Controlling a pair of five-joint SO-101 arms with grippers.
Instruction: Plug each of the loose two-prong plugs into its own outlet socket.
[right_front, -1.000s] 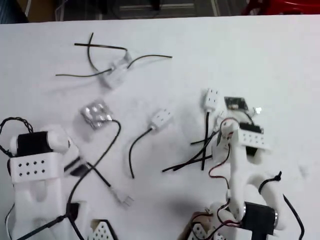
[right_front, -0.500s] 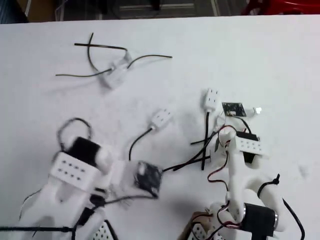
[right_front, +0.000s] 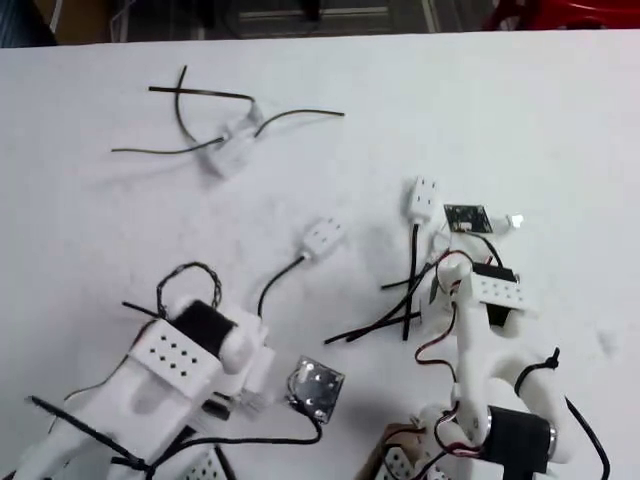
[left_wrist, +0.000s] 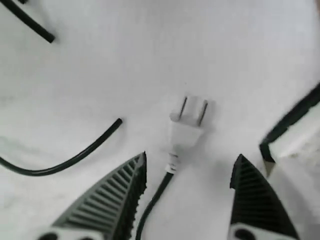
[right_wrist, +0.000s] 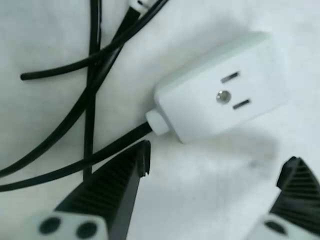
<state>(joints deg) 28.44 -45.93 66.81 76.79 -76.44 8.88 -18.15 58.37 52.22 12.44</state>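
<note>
Both pairs of jaws are spread, gripping nothing. Left jaws flank a white plug (left_wrist: 187, 125) lying flat on the worktop (left_wrist: 150, 50), prongs pointing away, its black cord (left_wrist: 153, 200) trailing back between them. Right jaws open toward a white socket (right_wrist: 220, 95), tangled black cords (right_wrist: 90, 100) just beside it. Left arm (right_front: 170, 365) leans in from the near left corner. Right arm (right_front: 470, 350) points straight out. Middle socket (right_front: 322, 237) lies between the arms. White block (right_front: 232, 150) with crossing wires sits far left.

arms (right_front: 175, 370) (right_front: 480, 330): 2 | outlet sockets (right_front: 425, 198) (right_front: 323, 237): 3 | loose two-prong plugs (left_wrist: 189, 125): 2 | corded white block (right_front: 232, 150): 1
</note>
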